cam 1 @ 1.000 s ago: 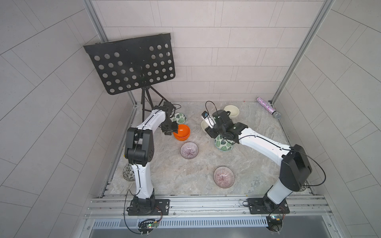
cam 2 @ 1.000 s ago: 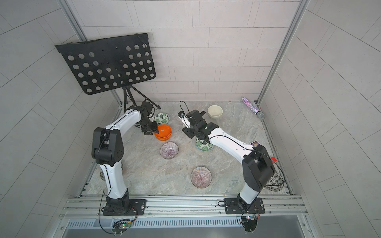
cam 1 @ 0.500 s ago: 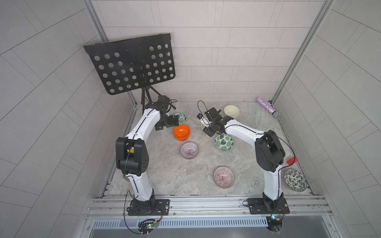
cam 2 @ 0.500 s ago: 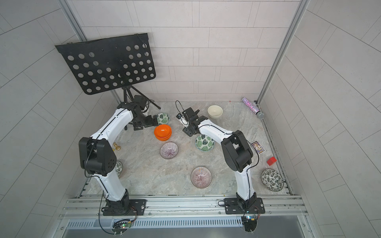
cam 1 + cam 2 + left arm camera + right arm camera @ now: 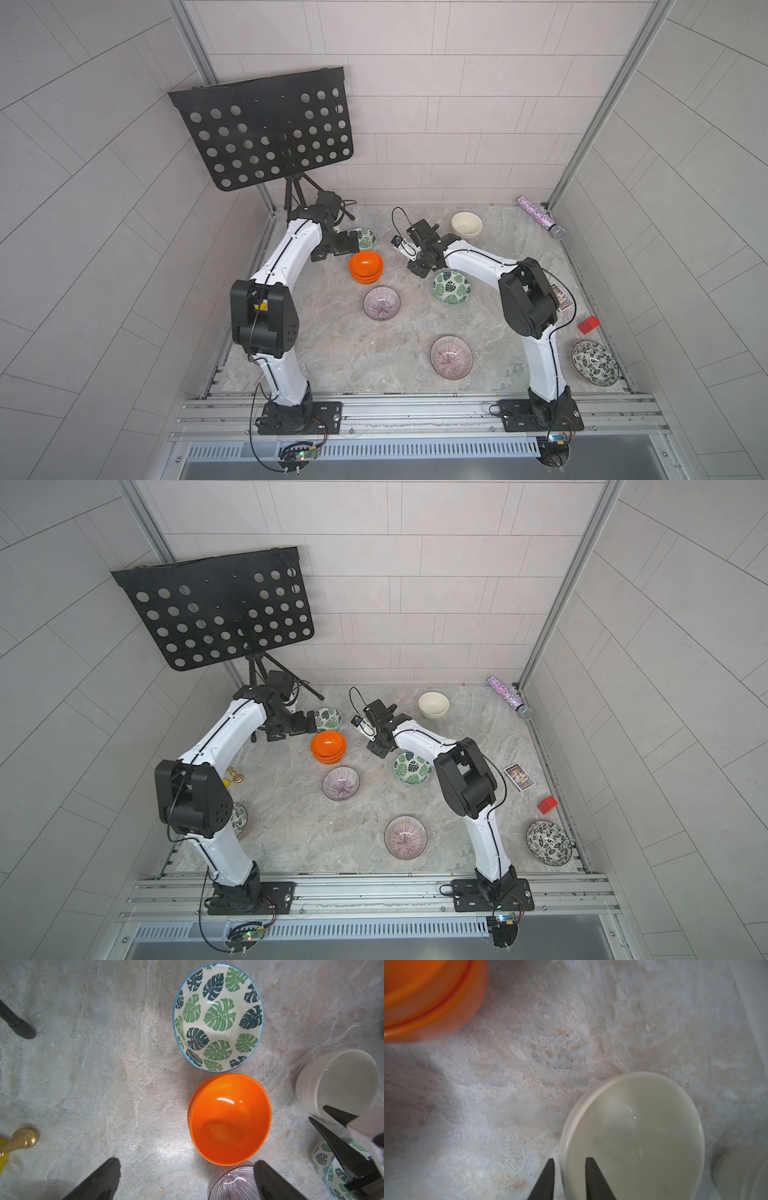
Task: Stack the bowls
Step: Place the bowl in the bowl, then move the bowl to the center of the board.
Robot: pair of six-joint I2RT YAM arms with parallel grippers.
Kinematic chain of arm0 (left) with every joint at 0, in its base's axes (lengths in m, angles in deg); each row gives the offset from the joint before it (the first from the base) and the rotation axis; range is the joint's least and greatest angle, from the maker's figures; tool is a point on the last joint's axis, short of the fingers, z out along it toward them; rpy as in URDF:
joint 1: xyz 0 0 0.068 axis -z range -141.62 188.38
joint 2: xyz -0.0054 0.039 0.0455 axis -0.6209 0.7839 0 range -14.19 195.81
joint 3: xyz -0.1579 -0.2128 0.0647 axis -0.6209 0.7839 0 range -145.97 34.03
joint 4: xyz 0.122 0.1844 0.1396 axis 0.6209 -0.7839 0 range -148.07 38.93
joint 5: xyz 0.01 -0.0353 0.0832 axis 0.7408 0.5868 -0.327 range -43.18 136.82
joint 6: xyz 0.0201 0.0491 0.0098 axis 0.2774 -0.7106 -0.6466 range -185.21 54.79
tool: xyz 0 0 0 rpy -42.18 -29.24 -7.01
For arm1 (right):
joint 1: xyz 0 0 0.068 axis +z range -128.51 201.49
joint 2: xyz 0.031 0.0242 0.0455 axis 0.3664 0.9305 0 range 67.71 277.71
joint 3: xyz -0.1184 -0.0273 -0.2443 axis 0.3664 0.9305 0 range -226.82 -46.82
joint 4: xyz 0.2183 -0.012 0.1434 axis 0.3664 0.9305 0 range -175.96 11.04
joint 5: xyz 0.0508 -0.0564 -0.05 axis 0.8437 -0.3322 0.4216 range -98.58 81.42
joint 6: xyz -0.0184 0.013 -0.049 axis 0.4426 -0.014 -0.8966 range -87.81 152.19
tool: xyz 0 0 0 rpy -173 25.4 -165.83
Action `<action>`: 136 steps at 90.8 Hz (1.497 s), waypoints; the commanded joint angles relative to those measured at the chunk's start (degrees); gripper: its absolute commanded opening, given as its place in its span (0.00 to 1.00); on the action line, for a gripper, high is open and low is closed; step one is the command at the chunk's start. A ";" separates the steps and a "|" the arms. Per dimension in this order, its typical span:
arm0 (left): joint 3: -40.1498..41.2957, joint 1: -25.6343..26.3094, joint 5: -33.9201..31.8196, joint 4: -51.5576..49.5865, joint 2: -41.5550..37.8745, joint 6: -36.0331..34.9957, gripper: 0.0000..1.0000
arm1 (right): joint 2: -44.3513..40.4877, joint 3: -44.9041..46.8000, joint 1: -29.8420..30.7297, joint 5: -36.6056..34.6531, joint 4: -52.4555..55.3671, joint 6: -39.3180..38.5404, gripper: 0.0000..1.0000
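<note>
Right pincer [image 5: 570, 1159]: fingers set narrowly astride the rim of a cream bowl [image 5: 633, 1136], one outside and one inside. Whether they actually clamp it cannot be told. Left pincer [image 5: 186, 1161]: spread wide and empty, above the desk [image 5: 83, 1064], just beside the orange bowls [image 5: 228, 1120], which sit nested. A green-leaf bowl [image 5: 218, 1016] stands just beyond them. A purple striped bowl [image 5: 381, 303] sits near the stack's front side.

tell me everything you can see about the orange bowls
The orange bowls are two glossy, plastic-looking round bowls nested into one upright stack. The lower one's rim shows as a band under the upper. They are empty and rest on the table, close to a leaf bowl behind and a striped bowl in front. Whether either neighbour touches them cannot be told.
</note>
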 commanded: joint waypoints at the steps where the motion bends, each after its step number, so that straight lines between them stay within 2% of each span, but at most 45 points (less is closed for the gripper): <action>1: -0.24 0.02 -0.44 -0.95 -1.66 -0.50 1.00 | 0.41 -1.20 -0.18 1.24 0.54 -0.73 0.17; 8: -0.25 -0.04 -0.54 -0.76 -1.81 -0.33 1.00 | 0.24 -1.28 -0.20 1.89 0.73 -0.73 0.09; 20: -0.14 -0.46 -0.58 -0.53 -2.23 -0.11 1.00 | -0.93 -1.22 0.08 4.35 1.39 -0.58 0.02; 43: -0.09 -1.03 0.12 -0.36 -1.97 0.07 1.00 | -2.33 -1.53 2.99 8.72 3.49 -0.47 0.02; 82: 0.23 -1.41 0.38 -0.15 -1.76 0.02 1.00 | -1.98 -2.26 6.28 10.71 5.54 -0.40 0.03; 107: 0.83 -1.51 0.48 0.25 -1.94 0.13 1.00 | -1.25 -2.23 6.33 9.86 5.01 -0.15 0.11; 136: 1.40 -1.90 0.19 0.31 -2.47 0.12 1.00 | -2.29 -2.00 6.25 8.64 3.64 0.61 0.32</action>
